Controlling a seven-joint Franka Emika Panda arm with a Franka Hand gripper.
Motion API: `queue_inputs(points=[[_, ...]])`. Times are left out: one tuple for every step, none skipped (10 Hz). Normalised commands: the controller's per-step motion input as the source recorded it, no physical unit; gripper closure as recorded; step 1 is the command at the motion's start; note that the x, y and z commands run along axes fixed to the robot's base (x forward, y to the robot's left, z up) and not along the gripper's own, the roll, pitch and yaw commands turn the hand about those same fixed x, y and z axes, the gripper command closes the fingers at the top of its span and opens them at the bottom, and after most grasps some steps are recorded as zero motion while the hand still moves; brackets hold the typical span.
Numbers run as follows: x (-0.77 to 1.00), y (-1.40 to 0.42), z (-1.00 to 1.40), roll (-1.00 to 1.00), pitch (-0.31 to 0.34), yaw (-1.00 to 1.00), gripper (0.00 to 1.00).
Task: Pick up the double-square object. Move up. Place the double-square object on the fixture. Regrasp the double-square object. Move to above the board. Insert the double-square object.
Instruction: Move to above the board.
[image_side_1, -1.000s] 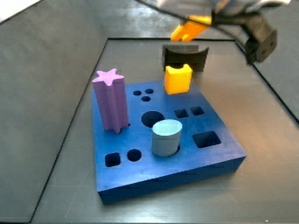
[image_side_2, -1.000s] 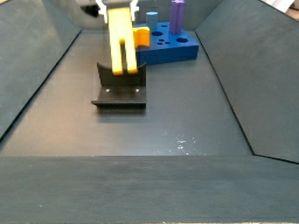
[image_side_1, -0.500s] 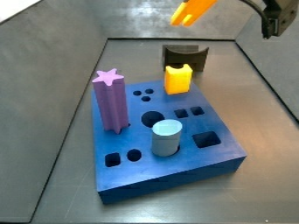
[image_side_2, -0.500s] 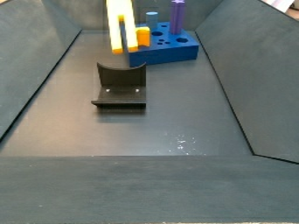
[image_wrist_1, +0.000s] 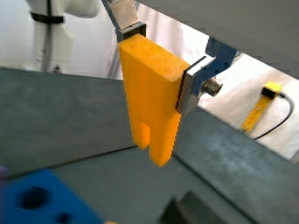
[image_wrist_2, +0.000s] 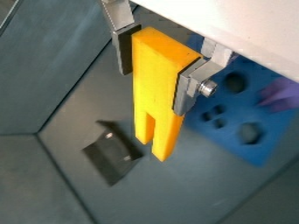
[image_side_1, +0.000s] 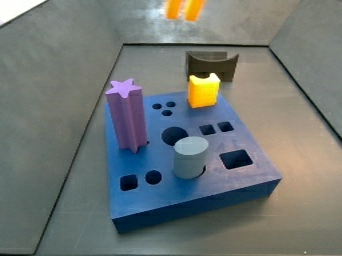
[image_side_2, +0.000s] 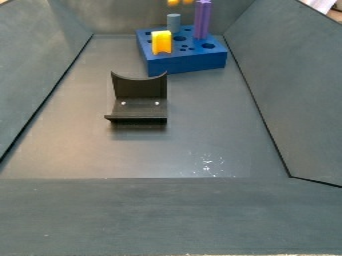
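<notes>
My gripper (image_wrist_1: 158, 61) is shut on the double-square object (image_wrist_1: 152, 96), a long yellow-orange bar with two square prongs at its lower end, hanging upright between the silver fingers in both wrist views (image_wrist_2: 156, 70). It is held high in the air. In a side view only the bar's lower end (image_side_1: 185, 8) shows at the upper edge, and the gripper itself is out of frame. The dark fixture (image_side_1: 211, 64) with its scooped top stands empty on the floor (image_side_2: 136, 98) and shows far below the bar (image_wrist_2: 117, 153). The blue board (image_side_1: 201, 185) lies beside it (image_side_2: 187, 62).
In the board stand a purple star peg (image_side_1: 126, 115), a grey cylinder (image_side_1: 191, 157) and a short yellow-orange peg (image_side_1: 203, 88). Several holes in the board are open. Sloping grey walls (image_side_2: 40, 90) enclose the floor.
My gripper has moved up and sideways with the bar, from just above the fixture to nearly out of both side views. The fixture and board have not moved.
</notes>
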Motion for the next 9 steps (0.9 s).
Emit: queue_inputs(points=[[-0.56, -0.45, 0.48, -1.00, -0.154, -0.13, 1.00], [-0.35, -0.20, 0.26, -1.00, -0.152, -0.14, 1.00], [-0.23, -0.08, 0.12, -1.00, -0.146, -0.14, 1.00], [-0.17, -0.04, 0.09, -1.00, -0.147, -0.14, 1.00], [-0.13, 0.01, 0.04, -1.00, -0.156, -0.14, 1.00], [-0.12, 0.04, 0.02, -1.00, -0.167, -0.14, 1.00], [-0.11, 0.05, 0.02, -0.98, -0.178, -0.14, 1.00], [-0.10, 0.05, 0.00, -0.60, -0.141, -0.07, 1.00], [-0.10, 0.05, 0.00, -0.45, -0.124, -0.04, 1.00]])
